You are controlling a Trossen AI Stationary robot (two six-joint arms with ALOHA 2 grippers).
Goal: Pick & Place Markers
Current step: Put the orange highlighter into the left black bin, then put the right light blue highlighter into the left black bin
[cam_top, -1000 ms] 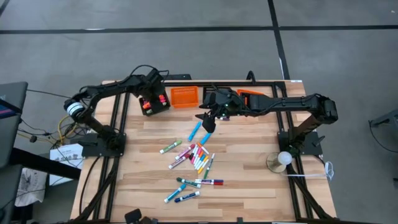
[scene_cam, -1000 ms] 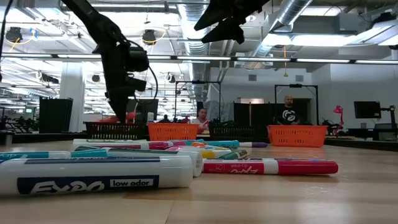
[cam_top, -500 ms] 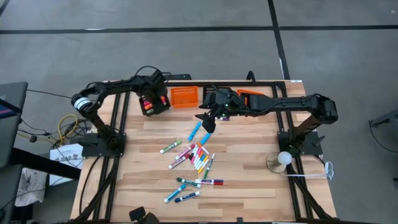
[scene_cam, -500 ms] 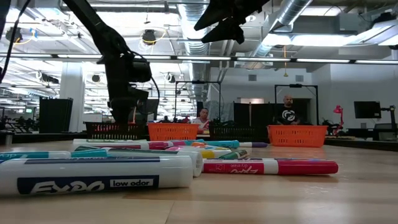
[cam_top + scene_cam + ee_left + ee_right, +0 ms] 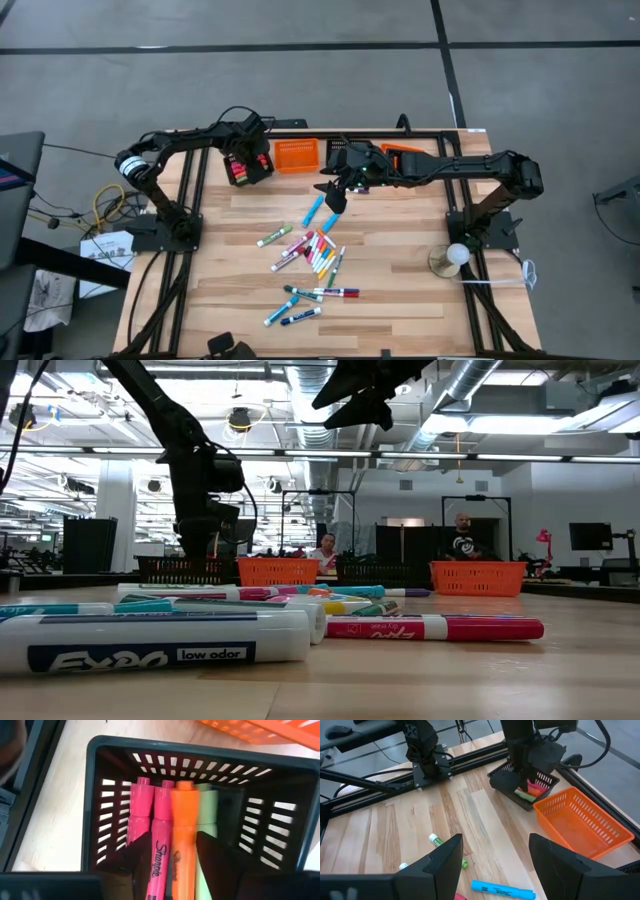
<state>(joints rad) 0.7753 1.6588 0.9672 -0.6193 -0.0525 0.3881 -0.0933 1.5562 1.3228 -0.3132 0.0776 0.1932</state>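
Left gripper (image 5: 172, 852) down inside the black mesh basket (image 5: 97, 785) in the upper left of the high view, fingers (image 5: 137, 857) spread apart, an orange highlighter (image 5: 183, 827) lying loose between them. Two pink highlighters (image 5: 150, 815) packed just beside the orange one, and a pale green highlighter (image 5: 207, 810) on its other side. All four lying side by side on the basket floor, touching.

Right gripper (image 5: 492, 865) hanging high above the middle of the table (image 5: 400, 300), fingers spread wide, pinching nothing. Below it in the right wrist view, a blue highlighter (image 5: 502, 889) flat on the wood, with a green-capped marker (image 5: 436, 839) nearby.

Empty-looking orange basket (image 5: 297, 156) right next to the black one at the top middle of the high view. Second orange basket (image 5: 405, 152) further right, partly hidden under the right arm.

Loose markers (image 5: 318, 252) in a bunch in the middle of the high view, more markers (image 5: 305, 300) in a smaller group near the lower middle. Big white Expo marker (image 5: 150, 642) close up at the lower left of the low view, pink and white marker (image 5: 435, 628) beside it.

Two people (image 5: 462, 538) far back in the room.
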